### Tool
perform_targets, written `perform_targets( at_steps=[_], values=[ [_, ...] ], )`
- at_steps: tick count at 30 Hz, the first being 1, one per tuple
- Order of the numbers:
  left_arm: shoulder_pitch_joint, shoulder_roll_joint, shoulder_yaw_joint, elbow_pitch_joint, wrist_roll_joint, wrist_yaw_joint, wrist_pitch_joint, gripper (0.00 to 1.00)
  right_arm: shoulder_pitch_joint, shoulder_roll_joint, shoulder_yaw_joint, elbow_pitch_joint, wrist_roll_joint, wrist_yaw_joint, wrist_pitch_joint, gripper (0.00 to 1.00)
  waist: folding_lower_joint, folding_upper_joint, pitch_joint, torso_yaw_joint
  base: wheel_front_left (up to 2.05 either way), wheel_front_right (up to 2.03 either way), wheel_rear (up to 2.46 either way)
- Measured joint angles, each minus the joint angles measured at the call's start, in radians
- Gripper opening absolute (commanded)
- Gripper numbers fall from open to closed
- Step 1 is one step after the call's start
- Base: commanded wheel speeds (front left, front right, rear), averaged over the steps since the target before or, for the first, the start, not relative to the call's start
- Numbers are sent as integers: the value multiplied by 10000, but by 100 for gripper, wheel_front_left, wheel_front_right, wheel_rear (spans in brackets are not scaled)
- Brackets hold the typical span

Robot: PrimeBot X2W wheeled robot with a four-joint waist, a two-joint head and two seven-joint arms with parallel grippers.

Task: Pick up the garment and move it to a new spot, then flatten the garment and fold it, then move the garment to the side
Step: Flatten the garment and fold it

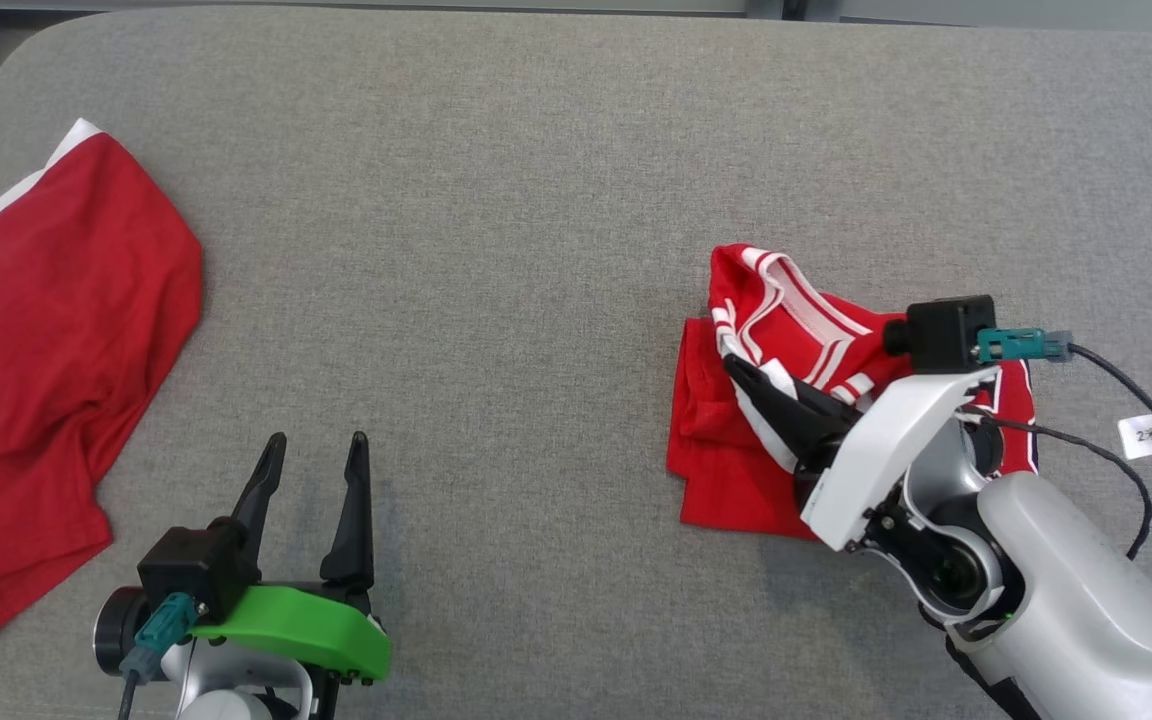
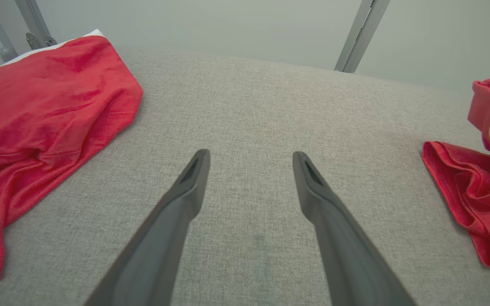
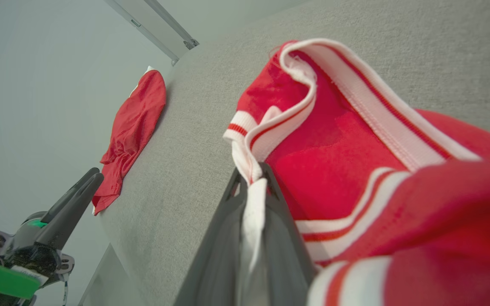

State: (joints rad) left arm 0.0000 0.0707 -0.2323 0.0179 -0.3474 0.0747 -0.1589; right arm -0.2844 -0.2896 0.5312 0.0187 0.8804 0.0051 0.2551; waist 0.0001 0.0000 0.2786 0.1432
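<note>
Beside left hand (image 1: pixel 318 437), red cloth (image 1: pixel 46 380).

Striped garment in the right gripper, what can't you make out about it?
- Head view: the right arm covers much of the striped garment; its outline is hidden.
- Left wrist view: the right edge cuts it off.
- Right wrist view: nearest fabric is blurred; the right gripper covers part of the pinched trim.
</note>
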Motion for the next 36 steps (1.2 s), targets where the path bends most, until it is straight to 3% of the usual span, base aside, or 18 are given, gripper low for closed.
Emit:
perform_targets(
  at_steps=[8,14,15,16,17,20,26,30,32,36],
  values=[
    [-218,-33,10,146,-4,-4,-56,100,-393,368,656,635,-917,-326,-52,0,0,0,-4,-93,0,0,0],
    [-217,-58,167,372,-61,-2,-140,100,-467,546,1106,993,-1223,-343,-82,4,0,0,-119,-248,0,0,0],
    [-217,-61,173,385,-63,-2,-169,100,-498,539,1191,1030,-1394,-341,-82,27,0,0,-137,-271,0,0,0],
    [-217,-65,198,407,-63,0,-186,100,-552,541,1264,1076,-1513,-328,-104,79,-1,0,-156,-290,0,0,0],
    [-217,-69,238,435,-63,4,-192,100,-612,556,1340,1083,-1603,-318,-176,100,0,0,-179,-312,0,0,0],
    [-216,-65,353,512,-63,10,-196,100,-791,754,1413,1024,-1714,-316,-372,100,0,0,-264,-397,0,0,0],
    [-201,-23,497,673,-73,40,-272,100,-960,957,2167,502,-1772,267,-328,100,0,0,-492,-594,0,0,0],
    [-197,-10,589,715,-96,61,-272,100,-956,905,2247,94,-1860,384,-349,100,0,0,-669,-741,0,0,0],
    [-191,-10,594,715,-111,63,-272,100,-950,861,1965,-190,-1870,326,-516,100,0,0,-757,-814,0,0,0],
    [-165,-10,596,700,-159,63,-272,100,-762,251,679,-531,-1912,-443,-978,100,0,0,-871,-934,0,0,0]
  ],
)
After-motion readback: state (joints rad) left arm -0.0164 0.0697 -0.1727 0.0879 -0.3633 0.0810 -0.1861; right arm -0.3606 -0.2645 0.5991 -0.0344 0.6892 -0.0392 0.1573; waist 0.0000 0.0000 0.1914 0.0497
